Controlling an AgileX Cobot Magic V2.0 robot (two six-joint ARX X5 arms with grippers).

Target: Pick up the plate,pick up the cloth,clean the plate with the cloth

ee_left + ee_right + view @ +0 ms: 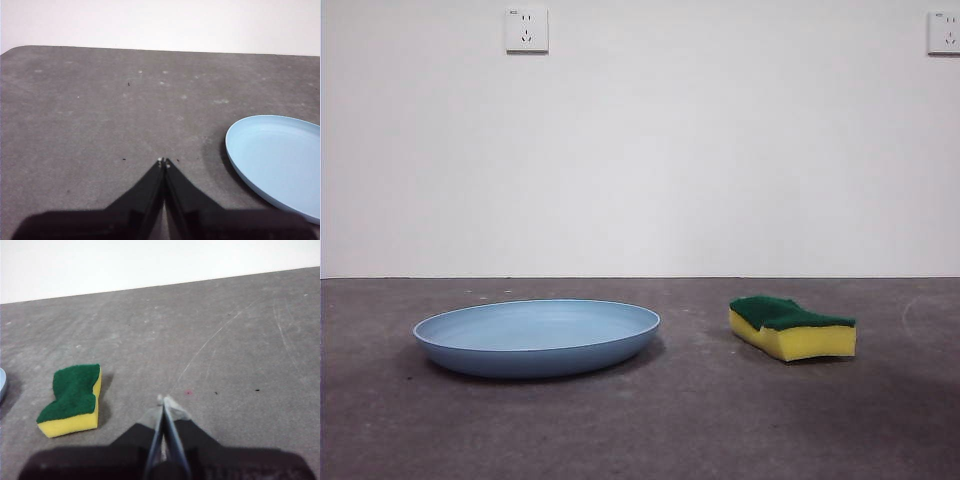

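The light-blue plate [537,335] lies flat on the grey table, left of centre in the front view. The left wrist view shows part of the plate [280,160] off to one side of my left gripper [164,162], which is shut, holds nothing and hovers over bare table. The cloth [792,326] is a yellow sponge with its green layer facing up, lying right of the plate. In the right wrist view the cloth [72,399] sits apart from my right gripper [164,400], which is shut and holds nothing. Neither arm shows in the front view.
A white wall stands behind the table with two sockets, one [526,30] above the plate and one [944,33] at the far right. Pale scratches [210,347] mark the table near the right gripper. A rounded table corner [15,50] shows in the left wrist view.
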